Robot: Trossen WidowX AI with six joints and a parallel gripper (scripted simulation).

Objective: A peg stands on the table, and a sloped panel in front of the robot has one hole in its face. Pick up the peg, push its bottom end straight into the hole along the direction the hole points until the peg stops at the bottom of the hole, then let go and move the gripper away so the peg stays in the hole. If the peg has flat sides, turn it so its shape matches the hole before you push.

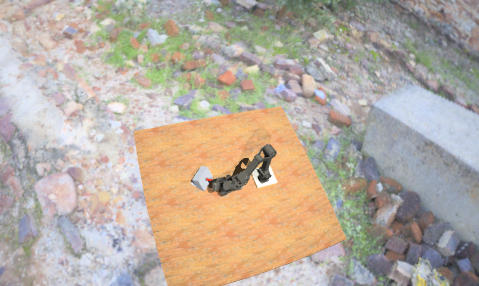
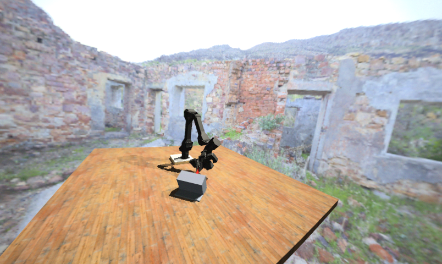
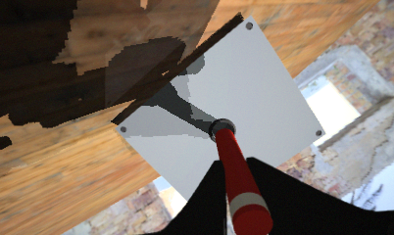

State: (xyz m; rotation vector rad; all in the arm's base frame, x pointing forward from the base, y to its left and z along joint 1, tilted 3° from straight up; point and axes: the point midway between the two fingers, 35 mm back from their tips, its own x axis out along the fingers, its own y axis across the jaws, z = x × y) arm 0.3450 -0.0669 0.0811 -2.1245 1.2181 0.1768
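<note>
A round red peg [image 3: 239, 176] [image 1: 208, 179] [image 2: 197, 171] with a pale band near its rear end is held between the fingers of my gripper [image 3: 233, 165] [image 1: 211, 181]. My gripper is shut on the peg. The grey sloped panel [image 3: 269, 93] [image 1: 202, 177] [image 2: 191, 178] stands in front of the gripper. Its round hole [image 3: 221, 128] has a dark rim. The peg's far end is at the hole's mouth, a little toward its lower side in the wrist view; how far it is inside I cannot tell. Part of the hole still shows above the peg.
The wooden table [image 1: 242, 226] [image 2: 134, 212] carries the panel block and the arm's white base plate [image 1: 268, 183] [image 2: 175, 160]. Small dark screws sit at the panel's corners. Shadows of the arm fall across the panel's face and the table.
</note>
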